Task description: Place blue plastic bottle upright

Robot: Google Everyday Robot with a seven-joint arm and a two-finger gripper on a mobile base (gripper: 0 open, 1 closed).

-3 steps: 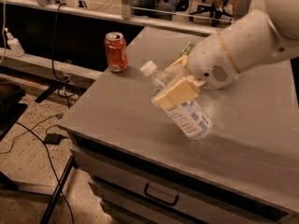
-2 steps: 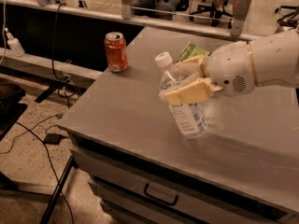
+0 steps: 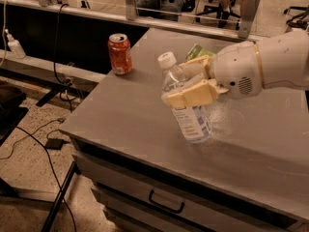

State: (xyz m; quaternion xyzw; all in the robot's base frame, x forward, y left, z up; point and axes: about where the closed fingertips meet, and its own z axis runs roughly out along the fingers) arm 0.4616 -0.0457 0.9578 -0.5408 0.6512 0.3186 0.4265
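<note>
Okay, scene: I see one grey worktop with drawers below it, and the arm reaching in from the right.
End effector: clenched on the blue plastic bottle, over the middle of the worktop.
Fingers: I see tan pads pressed on both sides of the bottle's upper body, just under the neck.
Blue plastic bottle: held in the grip, tilted, with the white cap up and leaning left and the base down toward the worktop.
Base contact: I cannot tell if the bottom touches the worktop or sits just above it.
Label: pale blue and white, showing below the lower finger.
Orange soda can: upright near the back left edge of the worktop, well apart from the bottle.
Green item: partly hidden behind the end effector, so I cannot tell what it is.
Small nozzle bottle: on the low ledge at far left, off the worktop.
Drawer handle: dark, on the drawer front under the worktop.
</note>
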